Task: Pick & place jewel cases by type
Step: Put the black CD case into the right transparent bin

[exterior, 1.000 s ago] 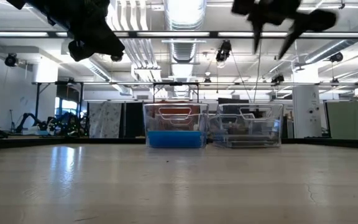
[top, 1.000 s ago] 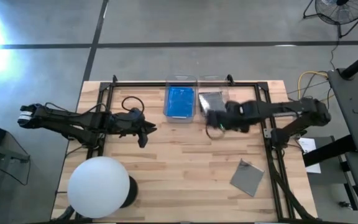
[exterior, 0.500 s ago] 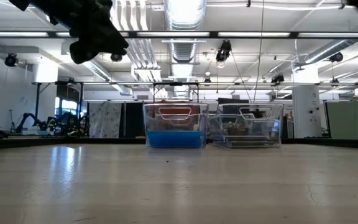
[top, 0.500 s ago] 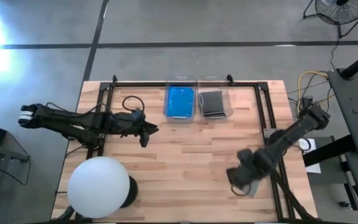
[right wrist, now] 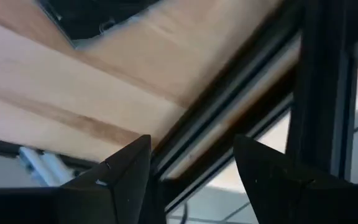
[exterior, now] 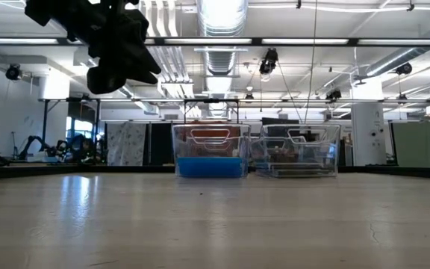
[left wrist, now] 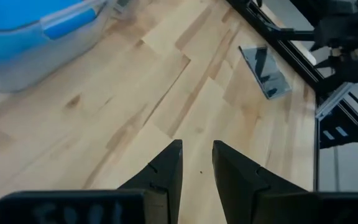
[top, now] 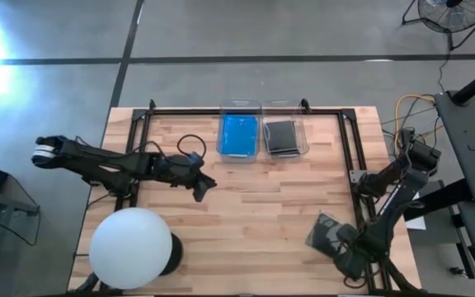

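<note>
Jewel cases are seen in three places. One grey case (top: 323, 233) lies flat on the wooden table (top: 246, 214) near its front right corner, turned so that its edges run diagonally to the table's sides (being square, it shows no long axis). It is partly covered by the right gripper (top: 346, 257), which is held low over the table's front right edge, just beside the black frame rail (right wrist: 229, 124). In the right wrist view the two fingers (right wrist: 126, 171) are seen spread apart with nothing between them, and a dark corner of the case (right wrist: 98, 18) shows beyond them.

Blue cases (top: 239, 134) are stacked flat in the left clear bin (top: 239, 157) at the table's back edge, and dark grey cases (top: 281, 137) lie flat in the right clear bin (top: 302, 136) just beside it; both stacks are squared to the bin walls. How many lie in each stack cannot be told.

Left of centre, the left gripper (top: 199, 188) is held above the boards, well apart from the bins. Its fingers (left wrist: 166, 168) stand slightly apart, a narrow gap between them, and nothing is held. A white globe (top: 130, 250) covers the front left corner. Between the bins and the front edge the middle of the table lies bare.
</note>
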You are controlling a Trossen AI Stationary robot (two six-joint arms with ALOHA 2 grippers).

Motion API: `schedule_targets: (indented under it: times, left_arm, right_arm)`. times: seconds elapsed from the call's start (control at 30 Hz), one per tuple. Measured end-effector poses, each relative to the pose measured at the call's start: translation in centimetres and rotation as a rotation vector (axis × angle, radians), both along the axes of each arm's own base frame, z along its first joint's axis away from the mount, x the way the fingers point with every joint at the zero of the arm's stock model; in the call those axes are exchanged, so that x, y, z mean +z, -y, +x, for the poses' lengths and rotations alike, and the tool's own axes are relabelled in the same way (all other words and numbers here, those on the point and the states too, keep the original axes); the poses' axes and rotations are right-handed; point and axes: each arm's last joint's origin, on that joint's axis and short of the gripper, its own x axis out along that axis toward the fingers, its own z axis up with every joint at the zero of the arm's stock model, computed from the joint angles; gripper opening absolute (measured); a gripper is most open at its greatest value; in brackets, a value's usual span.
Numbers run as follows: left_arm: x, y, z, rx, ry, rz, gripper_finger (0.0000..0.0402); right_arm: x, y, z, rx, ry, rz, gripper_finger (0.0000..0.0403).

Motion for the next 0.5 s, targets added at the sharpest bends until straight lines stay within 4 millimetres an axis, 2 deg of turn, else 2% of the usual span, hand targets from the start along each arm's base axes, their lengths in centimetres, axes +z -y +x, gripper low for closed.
schedule_targets:
  times: [0.33, 0.5]
  left_arm:
    - [0.0, 0.0, 0.0, 0.028, 0.007, -0.045, 0.0071]
    - [0.1, 0.0, 0.0, 0.029, 0.008, -0.047, 0.0071]
  right_arm:
    - [-2.6, 0.7, 1.6, 0.149, 0.142, 0.196, 0.0223]
    - [-4.1, 1.5, 1.4, 0.222, 0.137, 0.188, 0.0223]
